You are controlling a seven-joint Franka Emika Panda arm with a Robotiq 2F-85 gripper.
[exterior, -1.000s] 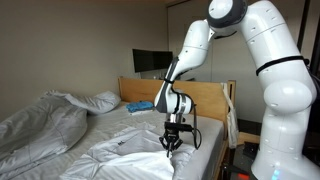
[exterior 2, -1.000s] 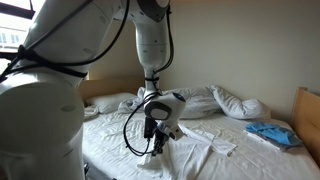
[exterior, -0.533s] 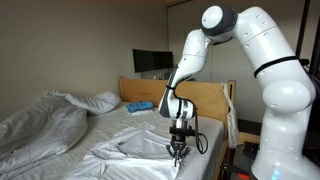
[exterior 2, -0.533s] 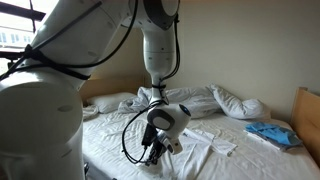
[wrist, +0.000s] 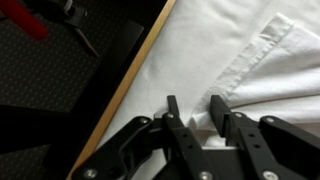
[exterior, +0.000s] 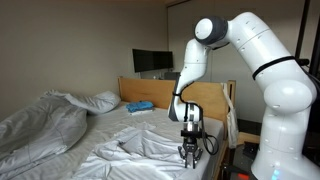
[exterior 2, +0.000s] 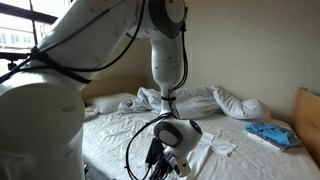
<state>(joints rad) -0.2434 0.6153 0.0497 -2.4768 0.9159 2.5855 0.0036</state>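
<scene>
Gripper (wrist: pixel 193 103) down at the bed's edge, jaws parted

Since a second ago the arm has swung lower and further toward the near side of the bed, and the fingers, pressed together then, now stand apart. In the wrist view the two dark fingertips (wrist: pixel 172 106) point at the white sheet (wrist: pixel 190 45) with a narrow gap between them. Only white fabric shows in that gap, and nothing is clamped; the grip is released.

Just beside the fingertips lies the white cloth (wrist: pixel 272 55), its stitched hem running slantwise across the sheet. Whether the tips touch it cannot be told. The wooden bed edge (wrist: pixel 125 90) runs close by on the other side, with dark floor (wrist: pixel 50 95) beyond it and something red (wrist: pixel 25 22) at the corner of the view.

In one exterior view the gripper (exterior: pixel 189 152) (exterior 2: pixel 163 163) hangs low over the mattress, at the end of the rumpled white cloth (exterior: pixel 140 148) (exterior 2: pixel 215 142), which spreads away from it across the bed.

Further up the bed a blue cloth (exterior: pixel 140 105) (exterior 2: pixel 268 133) lies well apart from the gripper, near the wooden headboard (exterior: pixel 210 95). A pillow (exterior: pixel 100 100) (exterior 2: pixel 240 102) and a bunched duvet (exterior: pixel 40 125) lie at the far side. Behind the headboard, in an exterior view, a dark screen (exterior: pixel 152 62) stands against the wall
</scene>
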